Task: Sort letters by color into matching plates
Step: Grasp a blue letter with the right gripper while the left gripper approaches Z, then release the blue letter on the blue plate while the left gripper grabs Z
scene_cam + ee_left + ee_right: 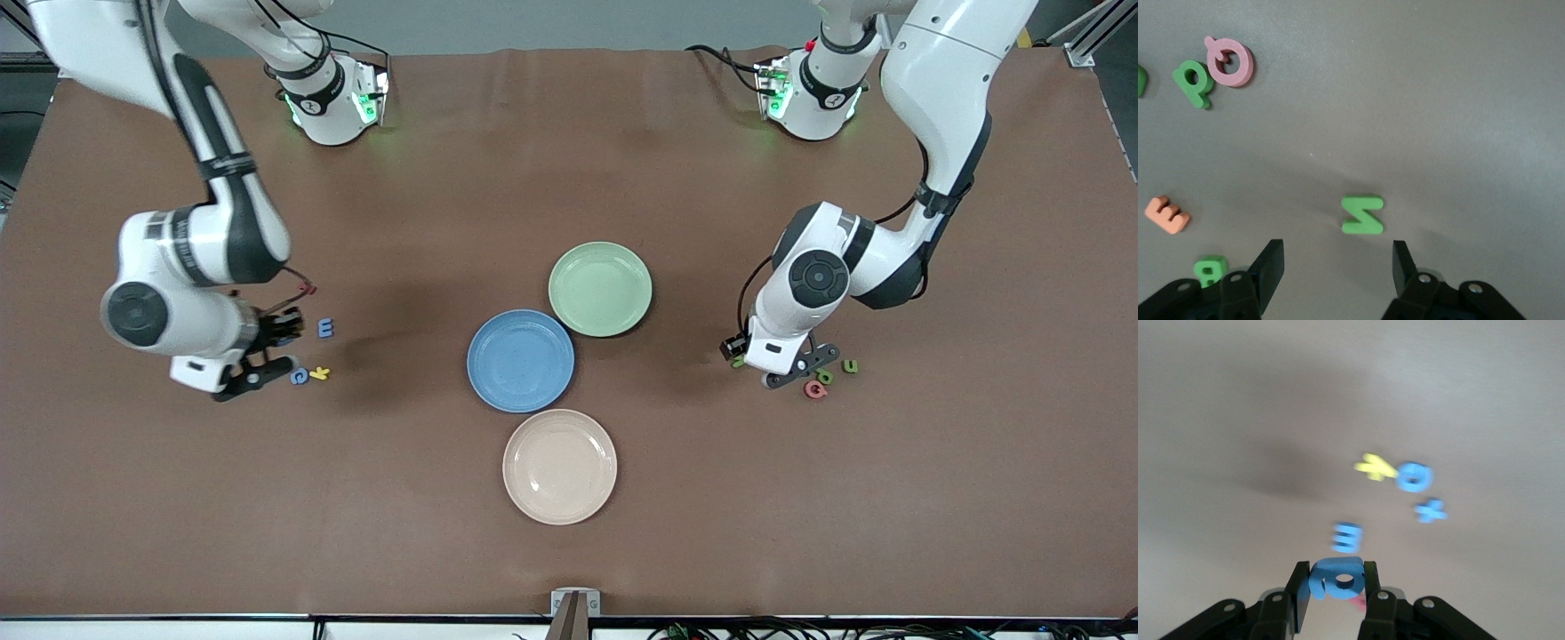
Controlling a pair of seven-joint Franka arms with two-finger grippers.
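right claw [1337, 587] – pinching 1 blue letter [1337, 579] | left claw [1337, 263] – spread over green letter [1362, 215]

Both arms wear glossy white shells with dark grey joint bands and round dark caps at the wrist joints. Their bases glow with green lights, and thin black cables loop along the forearms. The left gripper [1338, 267] and right gripper [1336, 587] are matte black with visible screws.
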